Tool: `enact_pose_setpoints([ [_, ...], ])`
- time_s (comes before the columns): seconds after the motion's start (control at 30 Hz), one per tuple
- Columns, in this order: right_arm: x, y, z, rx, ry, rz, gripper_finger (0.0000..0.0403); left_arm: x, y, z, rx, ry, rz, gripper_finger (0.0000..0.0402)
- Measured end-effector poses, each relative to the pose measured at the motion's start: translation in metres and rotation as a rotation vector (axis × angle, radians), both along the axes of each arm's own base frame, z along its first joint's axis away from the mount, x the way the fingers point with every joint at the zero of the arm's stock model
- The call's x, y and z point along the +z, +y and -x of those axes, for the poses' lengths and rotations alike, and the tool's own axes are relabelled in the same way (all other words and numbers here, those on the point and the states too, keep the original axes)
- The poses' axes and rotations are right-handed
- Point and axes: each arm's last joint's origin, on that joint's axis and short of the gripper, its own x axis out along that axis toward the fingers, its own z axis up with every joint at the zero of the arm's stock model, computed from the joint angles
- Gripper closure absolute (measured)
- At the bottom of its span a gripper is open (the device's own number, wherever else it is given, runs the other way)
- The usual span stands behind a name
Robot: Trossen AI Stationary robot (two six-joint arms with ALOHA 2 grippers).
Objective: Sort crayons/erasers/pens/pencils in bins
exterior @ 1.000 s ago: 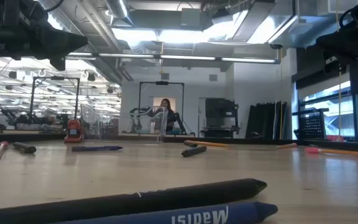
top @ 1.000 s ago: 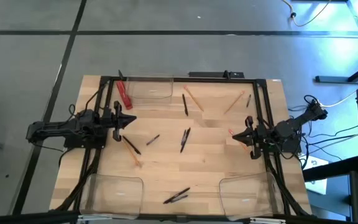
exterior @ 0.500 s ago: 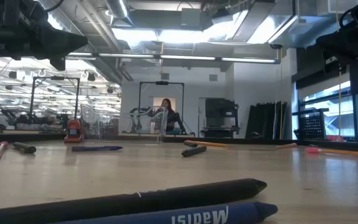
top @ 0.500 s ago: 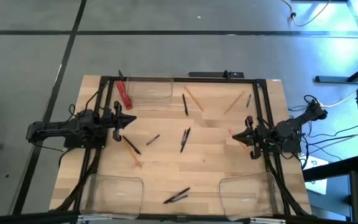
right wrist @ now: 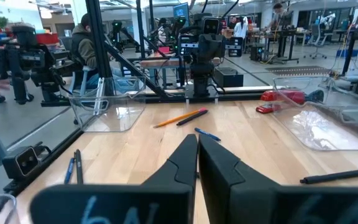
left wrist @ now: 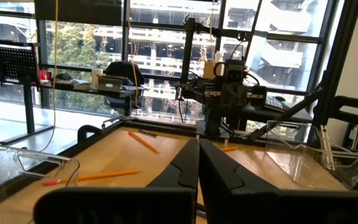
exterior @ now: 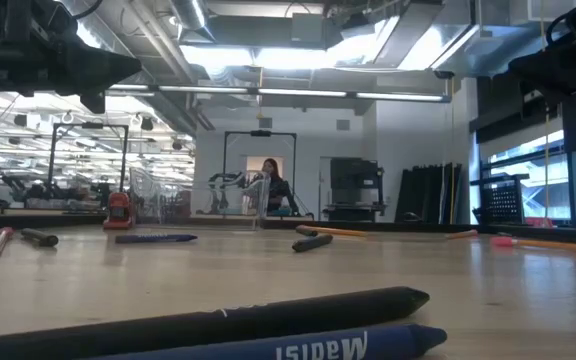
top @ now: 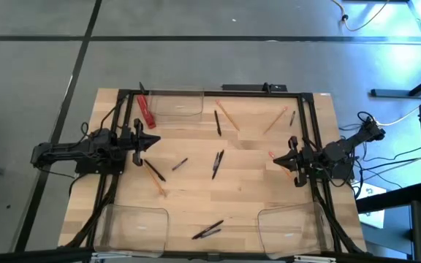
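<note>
Pale wooden worktop [top: 232, 197] carries the scattered things, and both claws wait at its side edges with nothing in them. The left gripper [top: 154, 142] is at the left edge with its fingers pressed together; the nearest of the pens [top: 155, 172] lies just beside it, crossing one of the pencils [top: 157, 184], toward the near edge. The right gripper [top: 272, 158] is at the right edge, its fingers also closed; more pencils lie near the far edge, apart from it. The crayons [top: 180, 164] lie spread out, two near the middle, one by the near edge and one toward the far right. The bins [top: 131, 225] stand at the two near corners and the far edge.
</note>
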Motion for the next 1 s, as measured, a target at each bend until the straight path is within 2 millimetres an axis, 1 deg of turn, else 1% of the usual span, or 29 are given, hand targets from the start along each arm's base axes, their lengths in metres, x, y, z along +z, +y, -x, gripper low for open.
enact_pose_setpoints([
  [0.13,0.0,0.0,0.0,-0.001,-0.001,0.026,0.0385,0.0,0.0,0.0,0.0,0.0,0.0,0.0401],
  [0.33,0.0,0.0,0.0,0.0,0.001,-0.011,0.0385,0.001,0.0,0.0,0.019,-0.008,-0.023,0.0401],
  [0.47,0.0,0.0,0.0,0.001,0.001,-0.026,0.0385,0.013,0.001,0.003,0.042,-0.059,-0.052,0.0401],
  [0.57,0.0,0.0,0.0,0.001,0.002,-0.028,0.0385,0.036,0.0,0.009,0.039,-0.113,-0.113,0.0401],
  [0.63,0.0,0.0,0.0,0.0,0.001,-0.027,0.0385,0.057,-0.002,0.015,0.034,-0.139,-0.168,0.0401],
  [0.7,0.0,0.0,0.0,0.0,0.001,-0.024,0.0385,0.081,-0.002,0.022,0.042,-0.132,-0.206,0.0401],
  [0.77,0.0,0.0,0.0,0.001,0.001,-0.023,0.0385,0.101,-0.002,0.025,0.051,-0.086,-0.231,0.0401],
  [0.87,0.0,0.0,0.0,0.0,0.001,-0.022,0.0385,0.129,-0.002,0.021,0.053,0.005,-0.253,0.0401],
  [0.93,0.0,0.0,0.0,0.0,0.001,-0.021,0.0385,0.145,0.0,0.013,0.074,0.083,-0.24,0.0401],
  [1.0,0.0,0.0,0.0,0.0,0.001,-0.021,0.0385,0.154,0.002,0.0,0.095,0.188,-0.21,0.0401],
])
